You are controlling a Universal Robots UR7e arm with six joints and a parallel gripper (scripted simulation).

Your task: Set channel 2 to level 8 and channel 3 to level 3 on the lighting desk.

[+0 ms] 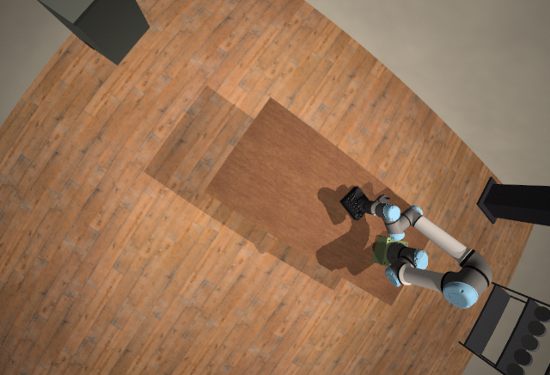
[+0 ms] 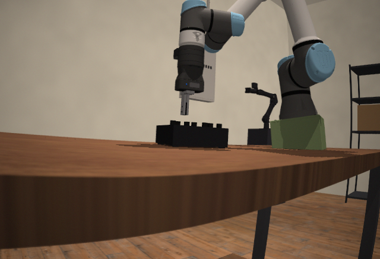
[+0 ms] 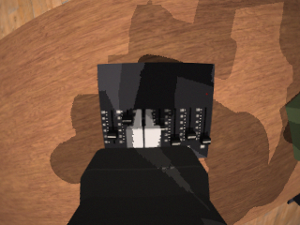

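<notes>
The black lighting desk [image 2: 192, 135] stands on its feet on the wooden table, with several fader caps sticking up from its top. It also shows in the overhead view [image 1: 354, 202] and in the wrist view [image 3: 156, 107]. My gripper [image 2: 184, 113] is shut on nothing and points straight down, hanging a short way above the desk's left part, clear of the caps. In the wrist view the shut fingers [image 3: 145, 135] cover the near ends of the second, third and fourth slots from the left. The scale marks are too small to read.
My green base block [image 2: 297, 132] stands on the table right of the desk. A small black arm on a box [image 2: 260, 113] stands behind. A black shelf rack [image 2: 365, 121] is at the far right, off the table.
</notes>
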